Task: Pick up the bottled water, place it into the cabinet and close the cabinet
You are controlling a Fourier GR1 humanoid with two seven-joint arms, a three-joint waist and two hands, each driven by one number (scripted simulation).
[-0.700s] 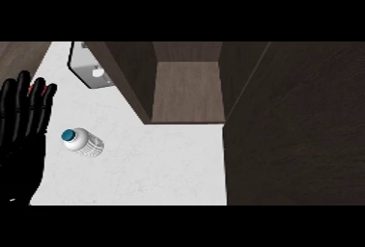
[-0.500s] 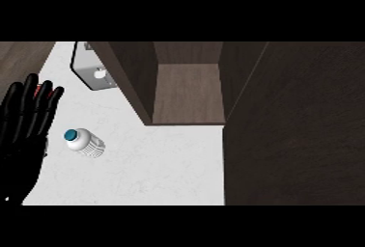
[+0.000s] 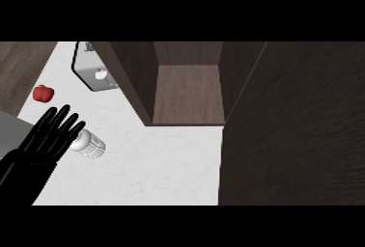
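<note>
The left hand, fingers spread and straight, overlaps the bottled water standing on the white tabletop (positioned to grasp, apparently). Beyond, the cabinet stands open, ready to receive it.

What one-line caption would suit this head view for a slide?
The robot's left hand, fingers straight, reaches over the bottled water on the white counter, beside the open cabinet.

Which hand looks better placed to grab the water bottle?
The left hand: its straight fingers already reach over the bottled water on the white counter. The right hand is out of view.
</note>
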